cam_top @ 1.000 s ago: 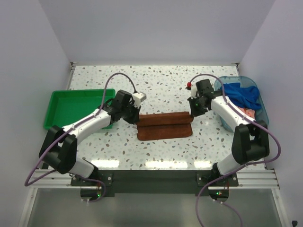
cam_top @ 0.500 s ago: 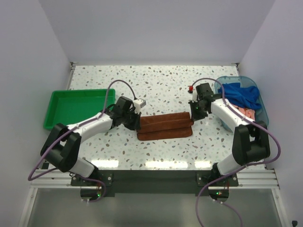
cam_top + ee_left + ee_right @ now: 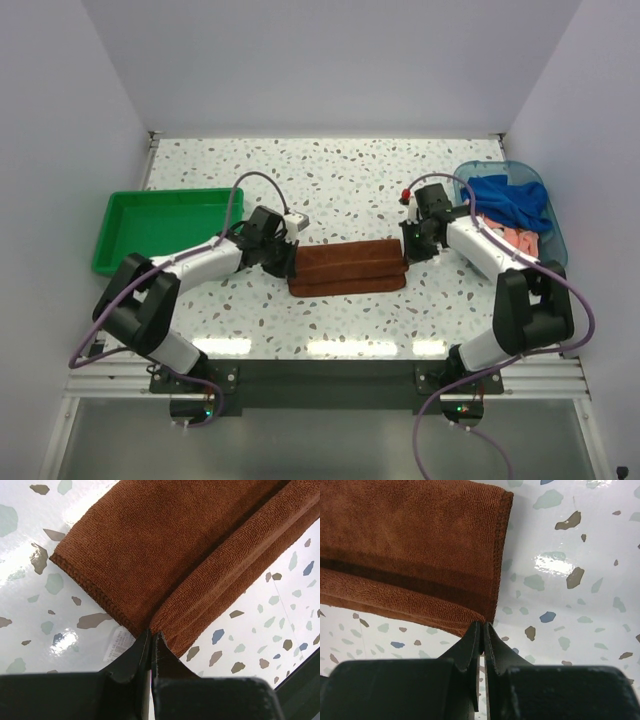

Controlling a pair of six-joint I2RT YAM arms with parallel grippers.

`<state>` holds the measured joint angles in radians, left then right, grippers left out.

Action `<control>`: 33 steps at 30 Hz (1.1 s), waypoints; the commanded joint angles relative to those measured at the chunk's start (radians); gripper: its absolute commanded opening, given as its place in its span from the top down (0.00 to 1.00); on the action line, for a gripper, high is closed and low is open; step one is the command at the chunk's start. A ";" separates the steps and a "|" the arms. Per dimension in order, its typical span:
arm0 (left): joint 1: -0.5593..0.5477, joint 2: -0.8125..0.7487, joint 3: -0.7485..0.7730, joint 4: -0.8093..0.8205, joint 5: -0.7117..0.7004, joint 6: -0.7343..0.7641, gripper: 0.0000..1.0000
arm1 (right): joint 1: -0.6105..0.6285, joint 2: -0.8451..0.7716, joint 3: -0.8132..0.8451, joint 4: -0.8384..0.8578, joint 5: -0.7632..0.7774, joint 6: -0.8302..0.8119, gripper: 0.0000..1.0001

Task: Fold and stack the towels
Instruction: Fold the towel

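Rust-brown towel (image 3: pixel 347 268) folded lengthwise on surface (image 3: pixel 350 190): soft, light, limp, likely sags. Left jaws, right jaws each clamped on opposite end corner; hemmed corners judged best hold.

Seen from above, both ends of the rust-brown towel (image 3: pixel 347 267) are visible by the wrists. Up close it runs off the top edge, its pinched corners hidden inside the left gripper (image 3: pixel 151 636) and right gripper (image 3: pixel 482 627). The label (image 3: pixel 117 647) by its left end is unreadable. Beyond its right end, the blue towel (image 3: pixel 508 198) covers most of the pink towel (image 3: pixel 520 240).
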<state>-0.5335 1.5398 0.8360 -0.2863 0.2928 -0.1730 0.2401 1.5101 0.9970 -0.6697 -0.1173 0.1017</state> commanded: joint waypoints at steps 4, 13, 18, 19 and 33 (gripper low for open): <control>0.003 0.025 0.021 -0.014 -0.015 0.007 0.94 | -0.013 0.021 -0.018 0.035 0.007 0.020 1.00; 0.001 -0.078 0.015 -0.070 0.037 -0.008 0.45 | 0.028 -0.030 -0.032 -0.033 -0.071 0.033 0.79; 0.001 -0.181 -0.020 -0.099 0.042 -0.029 0.31 | 0.103 -0.128 -0.081 -0.096 -0.088 0.101 0.61; 0.001 -0.203 -0.020 -0.105 0.039 -0.036 0.31 | 0.107 -0.140 -0.089 -0.108 -0.100 0.111 0.60; -0.045 -0.103 0.133 -0.025 0.105 -0.171 0.47 | 0.108 -0.237 -0.132 0.090 0.027 0.286 0.64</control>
<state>-0.5495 1.3987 0.9352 -0.3534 0.3462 -0.2947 0.3511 1.2491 0.8932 -0.6704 -0.1349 0.3096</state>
